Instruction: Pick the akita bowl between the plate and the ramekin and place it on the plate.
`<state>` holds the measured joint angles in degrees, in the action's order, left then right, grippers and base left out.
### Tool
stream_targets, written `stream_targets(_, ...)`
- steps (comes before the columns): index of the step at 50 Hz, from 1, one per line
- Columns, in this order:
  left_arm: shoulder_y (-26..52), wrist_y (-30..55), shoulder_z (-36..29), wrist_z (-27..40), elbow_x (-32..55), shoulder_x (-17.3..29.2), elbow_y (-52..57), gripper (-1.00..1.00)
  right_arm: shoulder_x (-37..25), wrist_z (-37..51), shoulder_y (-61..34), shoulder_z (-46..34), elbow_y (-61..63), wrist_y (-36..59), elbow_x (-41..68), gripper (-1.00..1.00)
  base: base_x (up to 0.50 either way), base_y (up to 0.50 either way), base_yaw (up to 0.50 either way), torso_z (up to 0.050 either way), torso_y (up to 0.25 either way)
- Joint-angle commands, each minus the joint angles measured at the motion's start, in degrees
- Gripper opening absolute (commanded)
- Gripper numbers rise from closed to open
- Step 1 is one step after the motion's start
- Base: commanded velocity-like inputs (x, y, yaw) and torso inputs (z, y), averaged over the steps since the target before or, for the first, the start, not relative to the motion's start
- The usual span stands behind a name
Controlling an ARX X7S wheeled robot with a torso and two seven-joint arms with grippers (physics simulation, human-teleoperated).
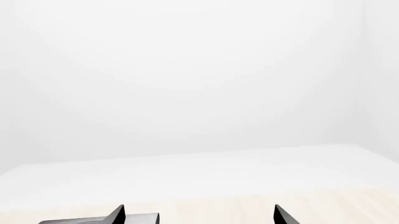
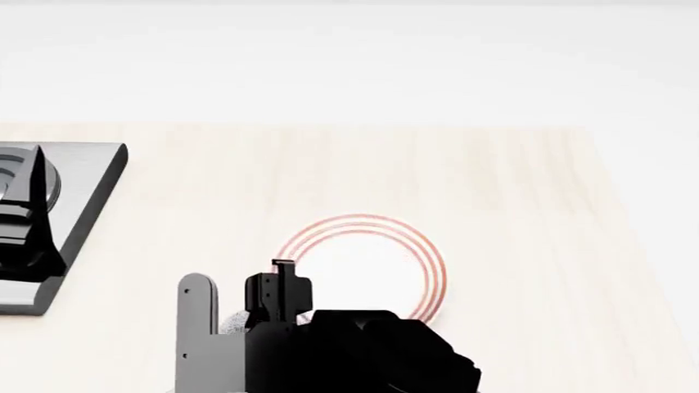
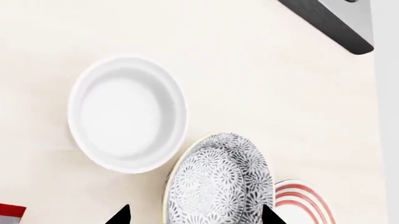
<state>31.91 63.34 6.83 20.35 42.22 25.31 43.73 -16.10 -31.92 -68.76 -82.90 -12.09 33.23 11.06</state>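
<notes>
In the right wrist view the akita bowl (image 3: 218,182), grey-and-white patterned, lies tilted between the white ramekin (image 3: 128,114) and the red-ringed plate (image 3: 305,200). My right gripper (image 3: 194,215) is open and straddles the bowl; one fingertip (image 3: 268,214) is at its edge, the other (image 3: 121,215) stands clear of it. In the head view the plate (image 2: 366,266) lies mid-table, and my right arm (image 2: 349,348) hides the ramekin and all but a sliver of the bowl (image 2: 232,321). My left gripper (image 1: 199,215) is open and holds nothing.
A grey tray (image 2: 82,205) sits at the table's left, with my left arm (image 2: 28,221) over it; its corner (image 3: 339,23) also shows in the right wrist view. A small red-edged object (image 3: 9,211) lies in the bottom-left corner of the right wrist view.
</notes>
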Motion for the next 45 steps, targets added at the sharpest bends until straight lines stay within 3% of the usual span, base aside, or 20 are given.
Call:
stream_targets(1, -0.1, -0.4, 0.0, 0.1, 0.1, 0.2, -0.2, 1.0, -0.1, -1.7, 0.5, -0.8, 0.8, -0.3, 0.7, 1.0, 0.0, 0.0, 0.0, 0.0, 0.0)
stream_targets(27, 0.1, -0.9, -1.0, 0.6, 0.3, 0.5, -0.5, 1.0, 0.8, -1.0, 0.8, -4.0, -5.8, -1.8, -2.8, 1.0, 0.0, 0.0, 0.0, 0.0, 0.0)
stream_targets(28, 0.1, -0.9, -1.0, 0.6, 0.3, 0.5, -0.5, 1.0, 0.7, -0.9, 0.8, -4.2, -5.6, -2.0, -3.0, -1.0, 0.0, 0.0, 0.0, 0.0, 0.0)
stream_targets(45, 0.0, -1.1, -0.5, 1.0, 0.8, 0.9, -0.6, 1.0, 0.0, -0.6, 0.5, -3.8, -3.7, -2.9, -3.2, -1.0, 0.0, 0.0, 0.0, 0.0, 0.0)
